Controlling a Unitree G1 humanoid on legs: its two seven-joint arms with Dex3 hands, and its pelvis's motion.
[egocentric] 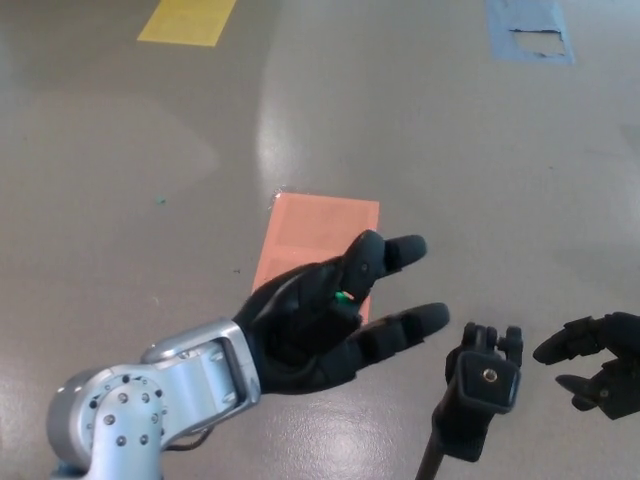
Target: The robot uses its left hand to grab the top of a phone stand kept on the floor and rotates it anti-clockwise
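— Fingers spread on our left hand (325, 325), thumb raised, nothing held in it. We see the palm facing up and to the right, silver forearm (150, 410) coming in from the lower left.

— And the phone stand (478, 400)? Where do we have it?

— Just to the right of our left fingertips (425, 318), apart from them, a small gap showing between. Its black head sits low in the picture, the pole dropping out of the bottom edge and leaning a little to the left as it goes down.

— We've got our right hand (598, 370) at the far right edge too.

— Yes, only partly in view. Its fingers point left toward the stand and sit apart, gripping nothing, and it stays clear of the stand's head.

— Behind all that?

— Grey glossy floor (120, 180), with an orange patch (315, 245) beyond our left hand, a yellow patch (188, 20) top left, and a blue patch (530, 30) top right.
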